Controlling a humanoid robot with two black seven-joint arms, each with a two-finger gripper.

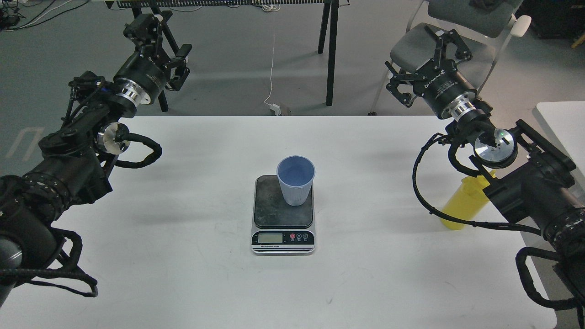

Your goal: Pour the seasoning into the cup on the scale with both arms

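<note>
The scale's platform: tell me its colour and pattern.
Dark grey and mottled, seen in the head view on the scale, around the light-blue cup standing on it.

Bright, even overhead light, sharp focus throughout, with faint soft shadows on the white table

Black jointed left arm and right arm, silver wrist rings, looped corded black cables, white lettering on gripper housings, both arms flanked the scale.
</note>
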